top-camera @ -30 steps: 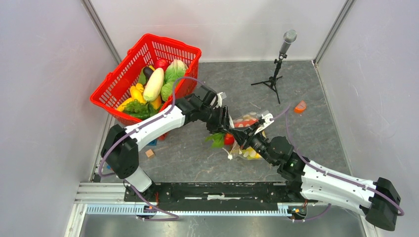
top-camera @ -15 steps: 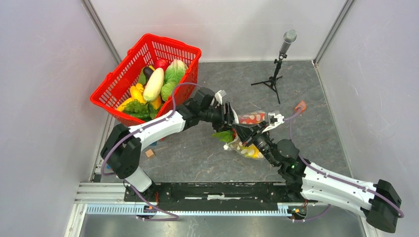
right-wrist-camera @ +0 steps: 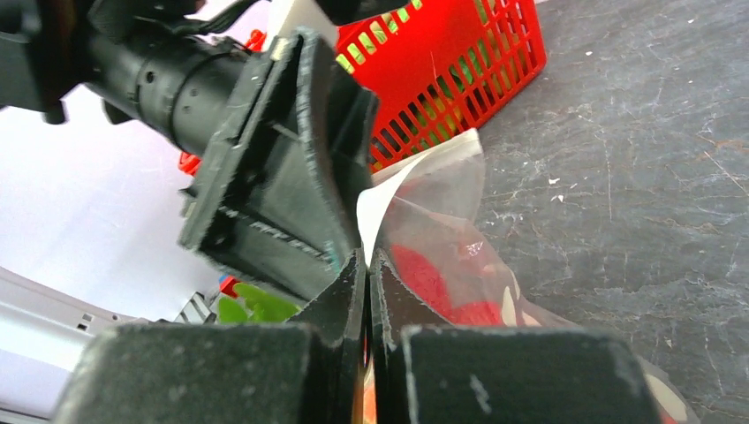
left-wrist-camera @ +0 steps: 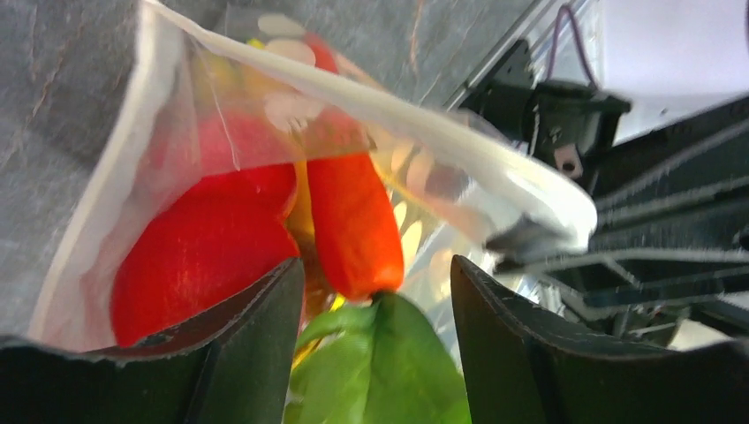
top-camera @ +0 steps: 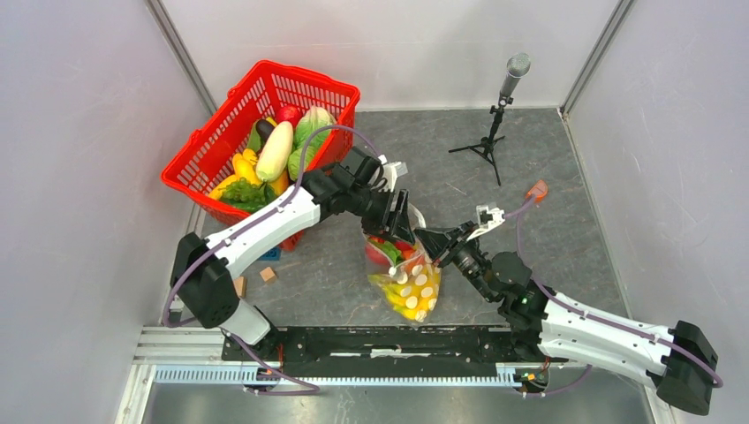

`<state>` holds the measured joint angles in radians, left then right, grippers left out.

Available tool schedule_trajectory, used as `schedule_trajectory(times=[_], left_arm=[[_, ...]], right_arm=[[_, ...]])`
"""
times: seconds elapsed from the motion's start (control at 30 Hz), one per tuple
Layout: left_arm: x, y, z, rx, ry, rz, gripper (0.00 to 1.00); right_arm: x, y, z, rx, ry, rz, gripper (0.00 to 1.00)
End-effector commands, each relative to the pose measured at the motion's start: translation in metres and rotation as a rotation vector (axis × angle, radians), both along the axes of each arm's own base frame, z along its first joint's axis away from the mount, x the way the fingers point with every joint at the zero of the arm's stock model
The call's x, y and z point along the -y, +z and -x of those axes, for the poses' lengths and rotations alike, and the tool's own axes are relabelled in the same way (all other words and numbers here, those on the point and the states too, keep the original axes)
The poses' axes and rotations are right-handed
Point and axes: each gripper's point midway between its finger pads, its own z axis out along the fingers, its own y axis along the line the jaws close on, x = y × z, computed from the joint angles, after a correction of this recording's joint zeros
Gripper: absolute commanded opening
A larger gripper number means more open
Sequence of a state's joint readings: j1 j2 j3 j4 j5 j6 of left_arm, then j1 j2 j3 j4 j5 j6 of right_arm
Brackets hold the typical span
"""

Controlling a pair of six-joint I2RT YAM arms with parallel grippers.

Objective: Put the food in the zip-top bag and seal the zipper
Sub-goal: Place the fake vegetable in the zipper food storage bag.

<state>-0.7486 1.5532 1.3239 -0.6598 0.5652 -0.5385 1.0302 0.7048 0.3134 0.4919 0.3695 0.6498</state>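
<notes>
Moved nearer, the zip-top bag (top-camera: 411, 287) is pinched by the right fingers (right-wrist-camera: 365, 300), left fingers (top-camera: 395, 221) spread wide at its mouth.

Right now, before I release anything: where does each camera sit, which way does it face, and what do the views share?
Top external: above and behind the bases, looking down on the table; left arm, right arm, red basket and zip-top bag show.
Left wrist: on the left arm, looking past the open left gripper into the bag's mouth at red toy vegetables and a green leaf.
Right wrist: low, facing the basket; right gripper shut on the bag's rim.
Shared: all three show the bag.
</notes>
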Motion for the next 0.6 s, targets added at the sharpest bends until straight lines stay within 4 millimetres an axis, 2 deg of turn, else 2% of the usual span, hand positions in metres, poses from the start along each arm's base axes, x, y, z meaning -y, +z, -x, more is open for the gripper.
schedule_trajectory(times=[0.0, 0.17, 0.5, 0.57], left_arm=[[-0.027, 0.016, 0.016, 0.108, -0.102, -0.063, 0.68], [-0.045, 0.006, 0.032, 0.086, -0.160, -0.129, 0.65], [-0.043, 0.014, 0.053, 0.028, -0.263, -0.076, 0.63], [-0.038, 0.013, 0.057, 0.014, -0.283, -0.068, 0.57]], right_arm=[[0.004, -0.012, -0.003, -0.025, -0.026, 0.012, 0.03], [0.003, -0.015, -0.003, -0.030, -0.024, 0.018, 0.03], [-0.007, -0.019, -0.002, -0.031, 0.012, 0.065, 0.03], [-0.009, -0.022, -0.001, -0.035, 0.023, 0.072, 0.03]])
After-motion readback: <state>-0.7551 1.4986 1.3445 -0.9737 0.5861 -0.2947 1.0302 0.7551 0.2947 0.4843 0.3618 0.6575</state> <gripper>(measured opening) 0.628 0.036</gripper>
